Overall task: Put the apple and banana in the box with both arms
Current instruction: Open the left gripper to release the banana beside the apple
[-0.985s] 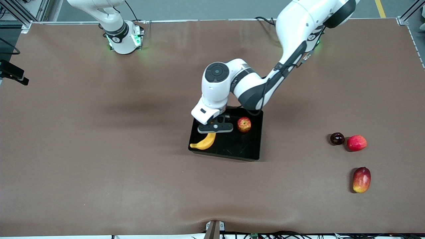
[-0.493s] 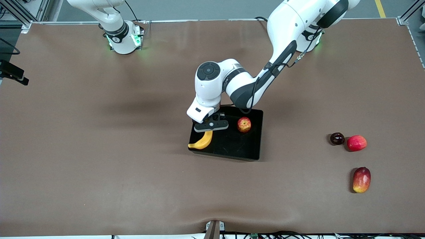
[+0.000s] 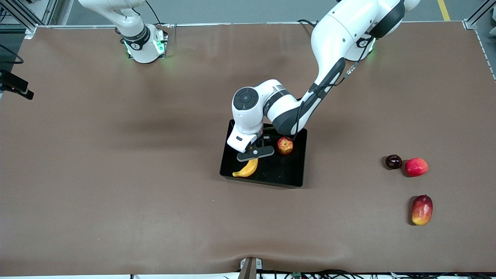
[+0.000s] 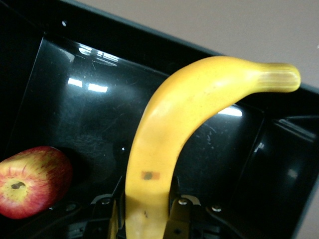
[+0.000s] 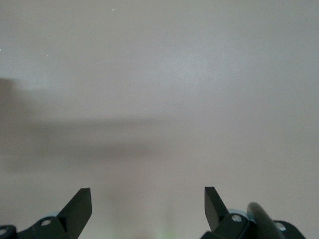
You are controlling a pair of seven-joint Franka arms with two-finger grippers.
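The black box (image 3: 299,179) lies mid-table. Inside it sits the red and yellow apple (image 3: 285,146), at the end closer to the left arm's base. My left gripper (image 3: 255,154) hangs low over the box, shut on the yellow banana (image 3: 246,169) near one end. The rest of the banana curves out over the box floor. In the left wrist view the fingers (image 4: 179,215) clamp the banana (image 4: 174,129), with the apple (image 4: 30,181) beside it and the box wall (image 4: 99,35) around both. My right gripper (image 5: 148,201) waits open over bare table, holding nothing.
Three loose fruits lie toward the left arm's end of the table: a dark round fruit (image 3: 393,161), a smooth red-pink fruit (image 3: 416,167) touching it, and a red-yellow mango (image 3: 422,209) nearer the front camera. The right arm's base (image 3: 143,44) stands at its corner.
My left gripper carried the banana from over the box's edge at the right arm's end inward, over the box floor. The apple and the right arm have not moved.
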